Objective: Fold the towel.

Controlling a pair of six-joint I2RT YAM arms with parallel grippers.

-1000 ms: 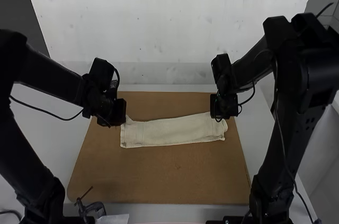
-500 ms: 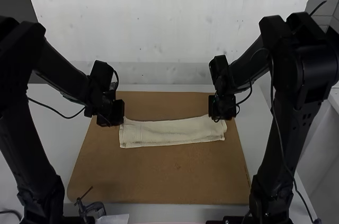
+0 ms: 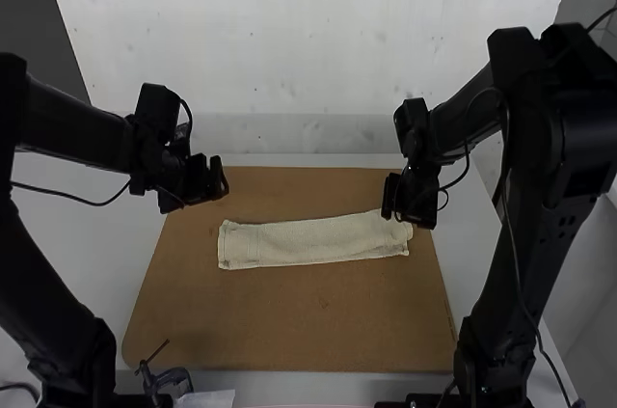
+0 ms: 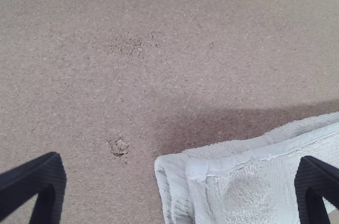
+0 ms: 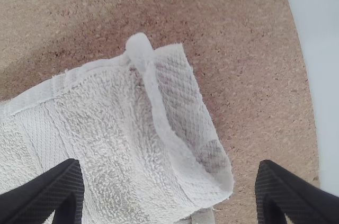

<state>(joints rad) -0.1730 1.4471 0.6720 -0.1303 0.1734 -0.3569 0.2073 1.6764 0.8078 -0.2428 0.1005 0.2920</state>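
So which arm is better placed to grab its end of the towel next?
Right, I'd say: the right gripper hangs open over one end of the towel, while the left gripper stands off the other.

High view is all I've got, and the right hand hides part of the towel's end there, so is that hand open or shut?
Observer: Open. The right wrist view shows the right hand with its fingers wide apart.
Operator: And the other one?
Observer: The left wrist view shows the left hand open too.
Operator: How do the layers lie at the right end?
Observer: The towel's top layer stops short of the one beneath, leaving a narrowing strip of the lower layer showing.
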